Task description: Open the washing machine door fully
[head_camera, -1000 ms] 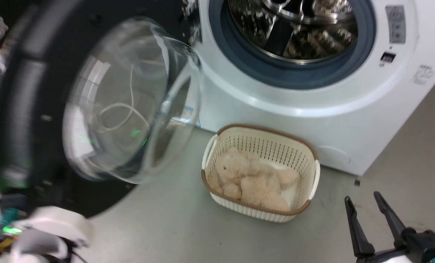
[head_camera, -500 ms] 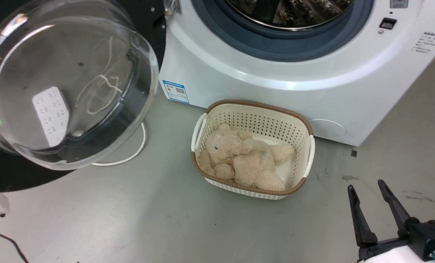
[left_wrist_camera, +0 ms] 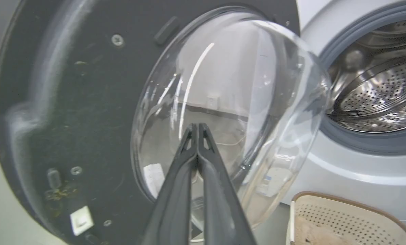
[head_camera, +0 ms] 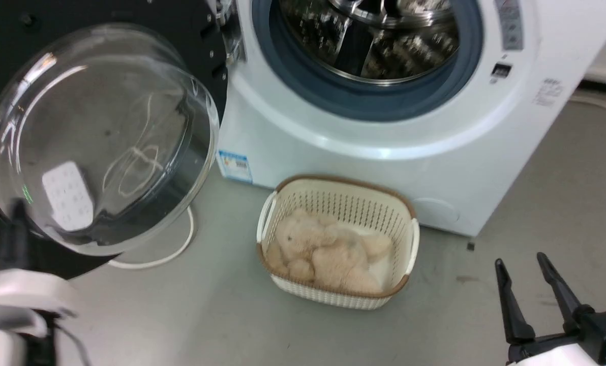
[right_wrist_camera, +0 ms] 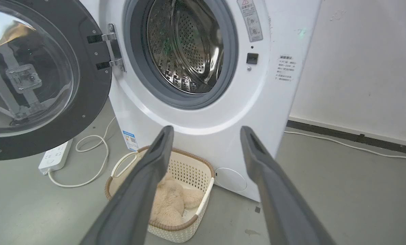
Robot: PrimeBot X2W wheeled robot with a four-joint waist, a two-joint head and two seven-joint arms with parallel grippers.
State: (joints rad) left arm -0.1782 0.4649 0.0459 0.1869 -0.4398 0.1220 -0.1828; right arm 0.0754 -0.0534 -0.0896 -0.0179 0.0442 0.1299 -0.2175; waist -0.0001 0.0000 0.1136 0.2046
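Observation:
The washing machine door [head_camera: 196, 30] is swung wide to the left on its metal hinge [head_camera: 230, 38], with the clear glass bowl [head_camera: 104, 142] facing me. The white washing machine [head_camera: 333, 147] shows its steel drum [head_camera: 369, 35] and grey gasket [head_camera: 303, 86] uncovered. My left gripper [left_wrist_camera: 197, 126] is shut with nothing in it, its tips just before the bowl on the door [left_wrist_camera: 70, 102]; whether they touch is unclear. Its pale forearm [head_camera: 23, 292] sits at the lower left. My right gripper [head_camera: 520, 259] stands open low on the right, well clear of the door [right_wrist_camera: 90, 98].
A cream perforated basket [head_camera: 343, 181] with a beige plush toy [head_camera: 323, 254] stands on the floor before the machine. A white power strip [right_wrist_camera: 55, 160] and looped cable [right_wrist_camera: 94, 160] lie under the door. A wall [right_wrist_camera: 359, 61] is right of the machine.
The door has swung further left, away from the opening, uncovering the blue label. The head camera has shifted. My left forearm remains at the lower left; the right gripper holds still.

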